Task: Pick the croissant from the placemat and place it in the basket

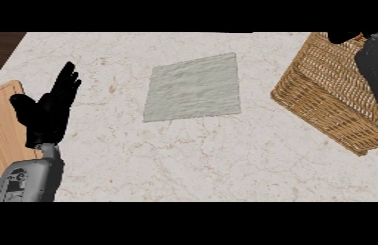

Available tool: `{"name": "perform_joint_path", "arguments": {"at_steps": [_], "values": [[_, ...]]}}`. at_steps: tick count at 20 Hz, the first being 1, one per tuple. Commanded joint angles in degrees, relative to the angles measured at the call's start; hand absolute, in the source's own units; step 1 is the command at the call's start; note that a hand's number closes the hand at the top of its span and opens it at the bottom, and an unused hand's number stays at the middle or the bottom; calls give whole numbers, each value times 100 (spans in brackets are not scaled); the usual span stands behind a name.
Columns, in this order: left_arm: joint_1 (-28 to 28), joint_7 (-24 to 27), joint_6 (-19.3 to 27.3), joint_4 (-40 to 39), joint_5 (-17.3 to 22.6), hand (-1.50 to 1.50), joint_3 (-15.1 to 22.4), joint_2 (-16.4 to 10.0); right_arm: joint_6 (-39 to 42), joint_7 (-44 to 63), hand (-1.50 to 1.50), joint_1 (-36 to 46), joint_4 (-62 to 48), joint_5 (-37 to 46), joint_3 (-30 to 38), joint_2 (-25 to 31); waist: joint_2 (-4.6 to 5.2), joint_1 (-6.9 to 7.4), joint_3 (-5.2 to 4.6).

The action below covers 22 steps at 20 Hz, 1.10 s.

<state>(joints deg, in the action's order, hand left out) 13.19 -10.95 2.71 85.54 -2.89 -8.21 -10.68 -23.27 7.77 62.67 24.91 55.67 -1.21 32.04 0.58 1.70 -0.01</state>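
The left hand (50, 109) stands open near the view's left edge, fingers straight and pointing up, holding nothing. Just behind and to its left lies a smooth, pale wooden board (13, 120) with a rounded corner, partly covered by the hand. To the hand's right, well apart, a grey-green placemat (193, 87) lies flat on the counter (184, 159). The placemat is a skewed four-sided cloth with a crinkled surface. The counter is pale marble with thin rust-coloured veins, and a wide bare stretch of it runs between the hand and the placemat and along the near edge.

Far right sits a woven wicker basket (325, 91) with straight walls and a braided rim. The right hand (342, 36) shows dark above the basket's far corner; whether it is open or closed cannot be told. The croissant cannot be made out and may be hidden in that hand.
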Motion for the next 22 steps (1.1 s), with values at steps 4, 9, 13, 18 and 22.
{"name": "perform_joint_path", "arguments": {"at_steps": [4, 9, 13, 18, 22], "values": [[-192, -12, -135, 213, 62, 0, -62, -126, -50, -43, 150, 403, -845, 238, 126, 96, 4, 44, 4], [-81, -26, -2, 118, -54, 0, 127, 96, 880, 144, 150, 580, -1398, 445, -50, 185, 25, 58, 4], [141, 447, 36, -584, -53, 0, -137, -2, 1015, 170, 150, 574, -1409, 371, 42, -33, 8, -41, 1], [147, 336, -146, -458, 54, 0, -132, -91, 688, -151, 150, 522, -1605, 373, 162, 207, 51, 70, 7], [11, 422, 1, -260, -90, 0, 22, 67, 656, -405, 150, 416, -1691, 382, 203, 468, 49, 79, 9]]}}
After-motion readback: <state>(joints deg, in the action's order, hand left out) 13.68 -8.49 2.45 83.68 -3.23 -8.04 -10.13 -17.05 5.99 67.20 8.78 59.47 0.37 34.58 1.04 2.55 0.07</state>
